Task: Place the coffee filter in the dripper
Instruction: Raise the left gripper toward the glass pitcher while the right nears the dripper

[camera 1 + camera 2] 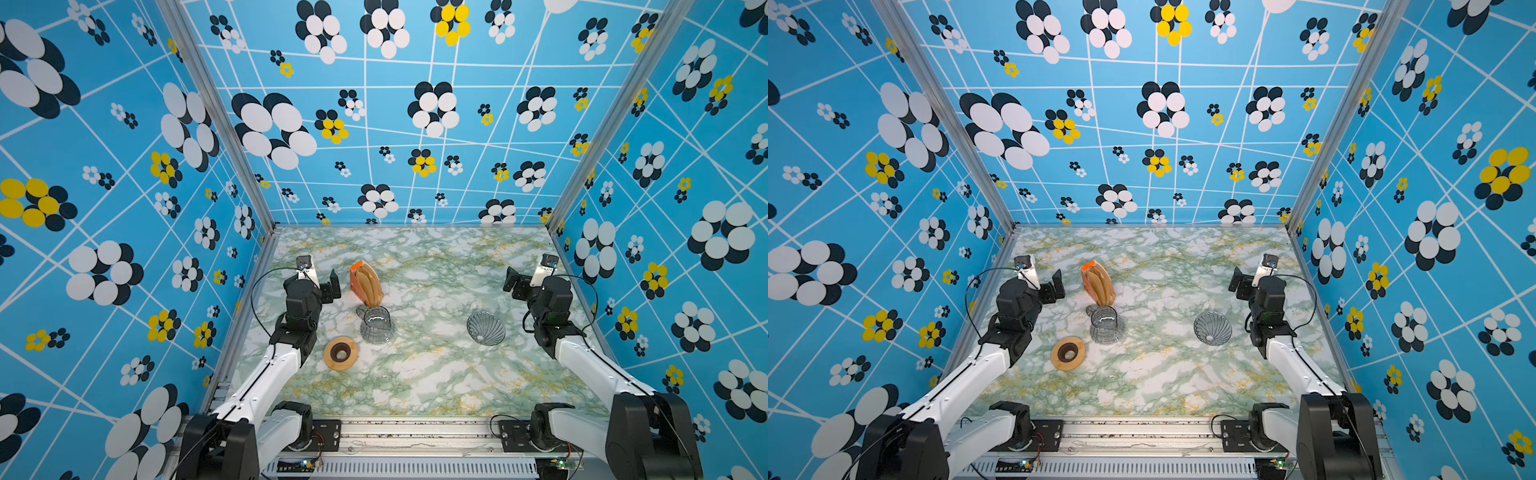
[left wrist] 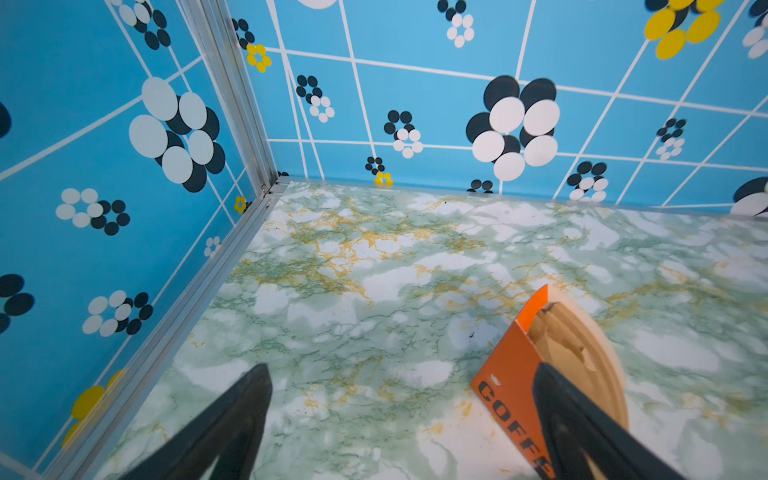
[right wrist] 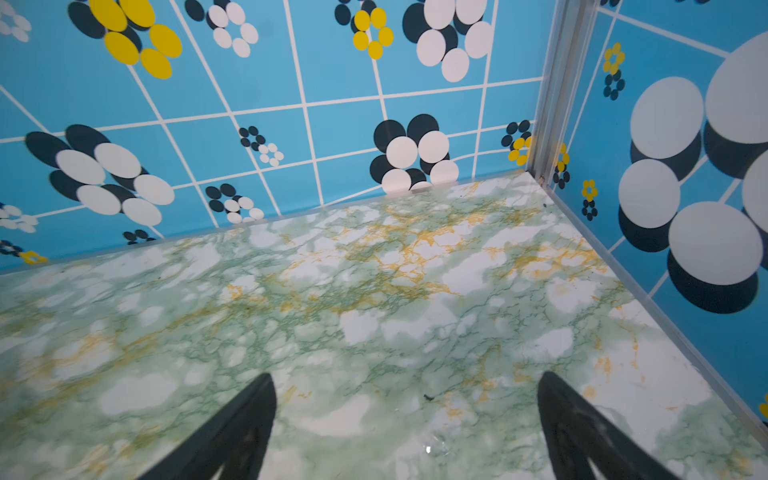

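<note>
Both my grippers, left (image 2: 401, 419) and right (image 3: 405, 424), gape wide, empty; the filters sit stacked in the orange packet (image 1: 360, 283); thin, floppy paper, so I'd pinch one edge lightly; the glass dripper (image 1: 486, 328) lies apart, fragile.

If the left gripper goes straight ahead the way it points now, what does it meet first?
Probably nothing but the bare table: between the left gripper fingers the way looks free to the back wall. The orange packet lies just beside one finger; depth is unclear.
</note>
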Controlling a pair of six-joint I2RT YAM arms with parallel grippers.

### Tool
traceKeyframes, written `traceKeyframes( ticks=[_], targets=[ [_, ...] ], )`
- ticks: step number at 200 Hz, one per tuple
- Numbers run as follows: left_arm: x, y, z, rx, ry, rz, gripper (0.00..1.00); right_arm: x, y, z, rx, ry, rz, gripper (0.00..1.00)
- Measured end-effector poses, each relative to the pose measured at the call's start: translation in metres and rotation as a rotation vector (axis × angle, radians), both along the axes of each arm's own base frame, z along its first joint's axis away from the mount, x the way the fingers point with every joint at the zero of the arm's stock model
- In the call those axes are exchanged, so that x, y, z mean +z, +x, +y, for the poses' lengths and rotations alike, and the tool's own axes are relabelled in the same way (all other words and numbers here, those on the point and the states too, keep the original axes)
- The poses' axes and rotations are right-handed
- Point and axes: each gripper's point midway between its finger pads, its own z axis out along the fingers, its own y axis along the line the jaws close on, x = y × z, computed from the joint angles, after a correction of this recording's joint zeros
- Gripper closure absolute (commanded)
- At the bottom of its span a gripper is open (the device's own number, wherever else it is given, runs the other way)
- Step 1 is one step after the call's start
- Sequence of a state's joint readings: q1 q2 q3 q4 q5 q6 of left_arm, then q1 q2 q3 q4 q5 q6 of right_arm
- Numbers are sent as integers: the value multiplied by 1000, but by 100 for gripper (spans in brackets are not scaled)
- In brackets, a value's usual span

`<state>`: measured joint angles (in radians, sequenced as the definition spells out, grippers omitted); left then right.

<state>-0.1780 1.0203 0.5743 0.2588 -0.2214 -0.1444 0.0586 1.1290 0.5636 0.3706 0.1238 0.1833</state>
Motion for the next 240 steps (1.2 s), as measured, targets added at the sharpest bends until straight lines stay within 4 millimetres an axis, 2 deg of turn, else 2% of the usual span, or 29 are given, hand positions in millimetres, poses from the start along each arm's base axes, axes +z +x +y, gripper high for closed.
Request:
traceKeyframes(
  ticks=[12,28,64,93,122,164,209,240],
  targets=[
    [4,-8,-9,-17,-40,20,1,8,-6,16,41,42,7,1],
    [-5,-21,-20,-34,-94,96,1,10,-19,43,112,96,40,1],
    [-24,-52,-31,-39,-218,285,1,1,-57,100,267,175,142,1],
    [-29,-80,-42,-65,-316,391,1,-8,-84,128,364,209,223,1],
    [-41,-105,-54,-81,-394,500,1,-12,-104,127,364,244,280,1],
    [-56,-129,-71,-91,-462,621,1,9,-138,126,429,304,282,1],
    [-71,-137,-91,-94,-496,709,0,25,-179,127,531,344,289,1],
    [-80,-136,-103,-75,-506,770,3,37,-204,125,584,339,318,1]
  ],
)
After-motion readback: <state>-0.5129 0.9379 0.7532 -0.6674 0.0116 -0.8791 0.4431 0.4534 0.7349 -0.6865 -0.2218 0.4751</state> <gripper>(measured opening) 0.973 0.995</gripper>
